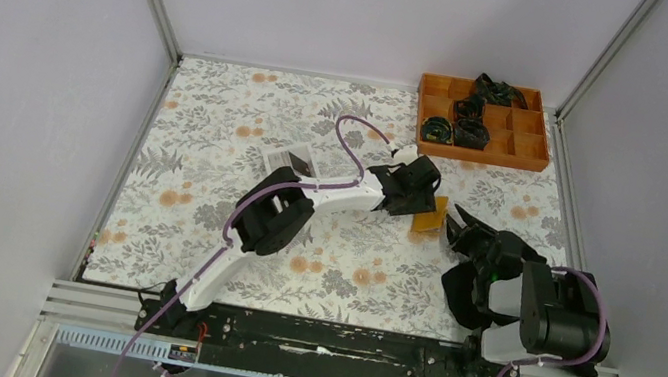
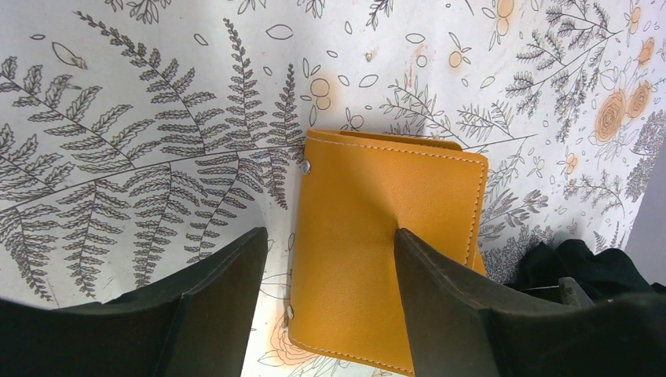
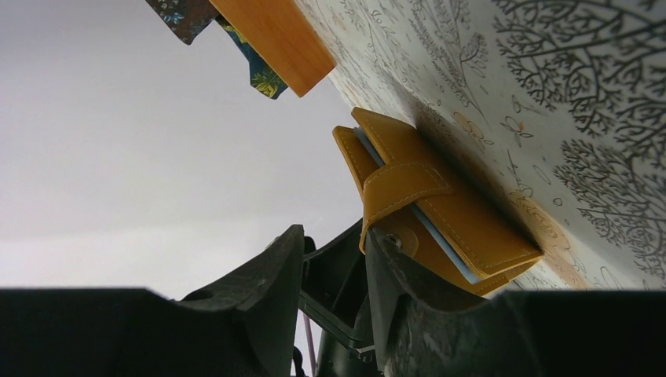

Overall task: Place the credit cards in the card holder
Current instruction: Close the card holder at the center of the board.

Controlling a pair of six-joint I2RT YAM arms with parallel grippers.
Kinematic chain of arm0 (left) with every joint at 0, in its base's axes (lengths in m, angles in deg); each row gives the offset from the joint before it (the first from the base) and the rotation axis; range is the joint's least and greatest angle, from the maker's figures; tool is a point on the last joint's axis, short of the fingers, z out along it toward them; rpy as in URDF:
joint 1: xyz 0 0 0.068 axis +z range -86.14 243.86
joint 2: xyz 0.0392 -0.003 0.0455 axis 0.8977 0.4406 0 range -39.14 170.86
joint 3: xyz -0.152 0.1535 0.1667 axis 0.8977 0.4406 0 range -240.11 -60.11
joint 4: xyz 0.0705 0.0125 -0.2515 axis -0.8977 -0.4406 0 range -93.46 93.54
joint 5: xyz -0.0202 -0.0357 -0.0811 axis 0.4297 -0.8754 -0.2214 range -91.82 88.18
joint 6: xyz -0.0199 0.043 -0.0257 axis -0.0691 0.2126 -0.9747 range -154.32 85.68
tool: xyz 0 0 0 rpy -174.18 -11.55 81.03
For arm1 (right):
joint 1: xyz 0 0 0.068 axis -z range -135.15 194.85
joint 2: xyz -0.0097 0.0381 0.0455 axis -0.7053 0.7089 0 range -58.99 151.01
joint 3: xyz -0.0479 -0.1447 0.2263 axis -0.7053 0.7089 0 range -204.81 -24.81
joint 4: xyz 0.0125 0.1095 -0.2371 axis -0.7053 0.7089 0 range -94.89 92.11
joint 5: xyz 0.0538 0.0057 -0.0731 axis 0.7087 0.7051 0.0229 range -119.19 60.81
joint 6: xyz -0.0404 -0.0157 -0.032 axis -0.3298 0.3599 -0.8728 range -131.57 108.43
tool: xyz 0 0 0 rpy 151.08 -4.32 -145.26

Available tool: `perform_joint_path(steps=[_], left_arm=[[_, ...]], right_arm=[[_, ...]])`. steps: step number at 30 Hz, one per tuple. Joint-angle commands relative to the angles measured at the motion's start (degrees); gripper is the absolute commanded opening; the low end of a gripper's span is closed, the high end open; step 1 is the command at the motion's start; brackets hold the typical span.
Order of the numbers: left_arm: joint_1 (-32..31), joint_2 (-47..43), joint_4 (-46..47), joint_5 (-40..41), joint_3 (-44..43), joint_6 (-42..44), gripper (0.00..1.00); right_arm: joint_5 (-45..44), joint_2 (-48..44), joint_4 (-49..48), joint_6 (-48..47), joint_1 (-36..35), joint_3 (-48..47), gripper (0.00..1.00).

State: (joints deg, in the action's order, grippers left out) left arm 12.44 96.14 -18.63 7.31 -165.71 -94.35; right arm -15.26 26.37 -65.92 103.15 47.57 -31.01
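The orange-tan card holder [image 1: 429, 214] lies folded on the flowered table, right of centre. In the left wrist view my left gripper [image 2: 330, 236] stands open over the card holder [image 2: 377, 228]. Its right finger [image 2: 440, 290] presses on the cover and its left finger rests on the table beside it. In the right wrist view the card holder [image 3: 455, 212] shows its strap, and the pale blue edge of a credit card [image 3: 444, 243] sits between its leaves. My right gripper [image 3: 334, 236] is open with nothing between its fingers. One fingertip [image 3: 385, 259] touches the strap's snap end.
A large orange compartment tray [image 1: 529, 162] with dark bundles [image 1: 468, 119] stands at the back right. A small white box [image 1: 286, 156] sits left of the left arm's forearm. Metal frame posts and grey walls enclose the table.
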Motion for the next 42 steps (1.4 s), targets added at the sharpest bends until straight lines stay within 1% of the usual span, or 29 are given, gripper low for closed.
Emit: perform_joint_path(steps=[1,5,17,23,28,30,31,33,37,39,42], left_arm=[[-1.7,7.6,-13.9,-2.2,6.3,-0.1,0.69],[-1.7,7.1,-13.9,-1.9,6.8,0.0,0.69],[-1.7,5.1,-12.2,-1.4,12.9,-0.2,0.69],[-1.6,4.1,-10.6,-1.8,15.7,-0.4,0.69],[-1.6,3.2,-9.8,-1.9,16.6,-0.4,0.69],[-1.6,2.6,-9.5,-1.5,17.0,-0.4,0.69],[-1.5,2.2,-9.4,-1.3,17.4,-0.4,0.69],[-1.3,1.2,-8.7,-1.1,18.1,-0.4,0.7],[-0.8,0.8,-7.9,-1.9,18.7,-0.1,0.7],[-0.6,0.8,-7.4,-2.4,18.9,0.1,0.7],[-0.5,0.8,-7.0,-2.7,19.0,0.3,0.7]], right_arm=[[-0.7,-1.1,10.7,5.2,0.1,-0.2,0.42],[-2.0,-1.9,10.2,4.3,0.2,0.3,0.42],[-5.9,-8.2,18.2,0.1,1.6,-2.1,0.41],[-5.9,-6.9,17.1,-1.1,1.7,-3.1,0.41],[-4.5,-7.5,19.6,-5.1,1.7,-5.9,0.41],[-3.1,-8.3,23.4,-8.8,1.7,-9.1,0.41],[-2.6,-9.1,27.0,-11.4,1.7,-11.3,0.41],[-2.5,-11.4,37.8,-20.4,1.5,-16.5,0.41],[-2.8,-13.0,53.1,-30.4,1.6,-24.0,0.41],[-3.5,-14.1,58.1,-33.5,1.6,-25.8,0.41],[-3.8,-15.5,61.8,-35.6,1.6,-25.8,0.42]])
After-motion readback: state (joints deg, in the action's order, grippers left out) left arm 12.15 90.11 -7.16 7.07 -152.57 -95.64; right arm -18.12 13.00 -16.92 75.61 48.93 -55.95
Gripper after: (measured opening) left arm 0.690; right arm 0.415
